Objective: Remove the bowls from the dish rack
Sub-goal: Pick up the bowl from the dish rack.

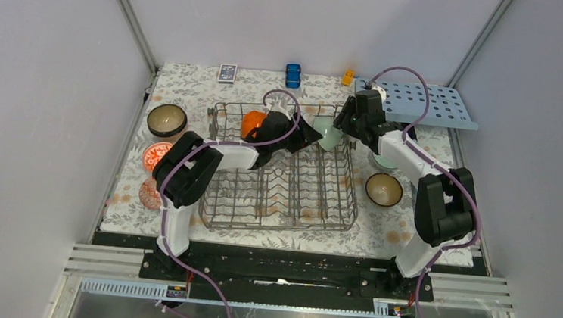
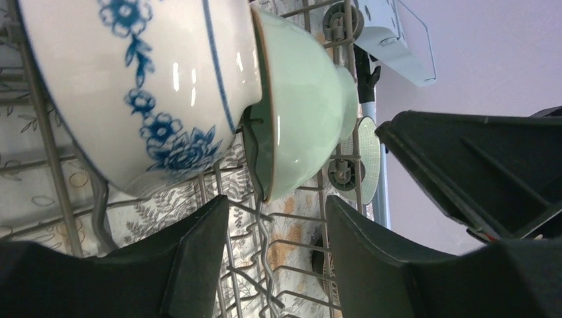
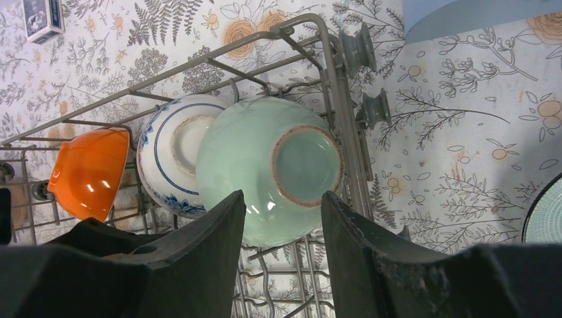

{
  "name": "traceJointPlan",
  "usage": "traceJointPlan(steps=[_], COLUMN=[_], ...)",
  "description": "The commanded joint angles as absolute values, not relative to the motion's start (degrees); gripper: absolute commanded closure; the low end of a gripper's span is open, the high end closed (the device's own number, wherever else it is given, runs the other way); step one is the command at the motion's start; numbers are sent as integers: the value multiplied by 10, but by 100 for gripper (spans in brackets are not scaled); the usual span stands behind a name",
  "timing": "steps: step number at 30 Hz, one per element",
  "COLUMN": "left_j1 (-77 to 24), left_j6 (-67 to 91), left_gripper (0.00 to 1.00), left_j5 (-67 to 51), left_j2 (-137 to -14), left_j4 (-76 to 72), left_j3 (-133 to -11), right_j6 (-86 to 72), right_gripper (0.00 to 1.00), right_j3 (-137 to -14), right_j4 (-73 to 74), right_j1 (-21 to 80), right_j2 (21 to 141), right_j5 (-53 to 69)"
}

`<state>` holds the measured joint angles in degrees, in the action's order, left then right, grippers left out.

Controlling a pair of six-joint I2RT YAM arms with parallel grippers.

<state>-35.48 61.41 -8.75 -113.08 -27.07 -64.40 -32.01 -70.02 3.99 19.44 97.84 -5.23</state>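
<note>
A floral-print cloth [image 1: 386, 239] covers the table, which is walled in by pale grey panels. In the top view both arms rise from the bottom edge, and the dish rack [image 1: 283, 197], a grey wire basket, fills the centre of the frame between them.

Left of the rack, three bowls sit on the cloth in a column. The lower red-patterned bowl [image 1: 148, 194] is half hidden by the left arm, the upper red-patterned bowl [image 1: 156, 154] is above it, and the dark brown bowl [image 1: 166, 119] is higher again. Right of the rack stands a brown bowl [image 1: 384, 188]. Just above it a patterned green bowl [image 1: 381, 164] is mostly covered by the right arm.

Three bowls stand on edge in the rack's farthest row. They are the orange bowl [image 3: 89, 172], the blue-and-white bowl [image 3: 172, 156] and the pale green bowl [image 3: 265, 165], which overlaps its neighbour.

The left gripper [image 2: 275, 205] has its jaws apart. Rack wires show through the gap and the pale green bowl's rim sits right at its mouth, but contact cannot be told. The right gripper [image 3: 281, 199] also has spread jaws, which hang in front of that bowl's lower part with nothing clamped.

Along the top edge of the cloth lie a card box [image 1: 227, 73], a blue object [image 1: 293, 75], a small orange item [image 1: 347, 77] and, at upper right, a light-blue board with holes [image 1: 427, 104].
</note>
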Motion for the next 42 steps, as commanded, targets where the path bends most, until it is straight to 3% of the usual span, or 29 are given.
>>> traceJointPlan(steps=[1, 18, 42], left_j1=[-359, -364, -369], left_j6=[612, 614, 620], left_gripper=[42, 58, 69], left_j5=[-96, -129, -152], left_j2=[-1144, -1171, -1211], left_j4=[-318, -409, -476], left_j3=[-681, -681, -705], right_j6=[-326, -346, -346], right_gripper=[48, 53, 57], right_j3=[-721, -705, -704], right_j4=[29, 7, 5], right_j1=[188, 161, 147], right_j2=[992, 1003, 1015], right_j5=[-28, 23, 44])
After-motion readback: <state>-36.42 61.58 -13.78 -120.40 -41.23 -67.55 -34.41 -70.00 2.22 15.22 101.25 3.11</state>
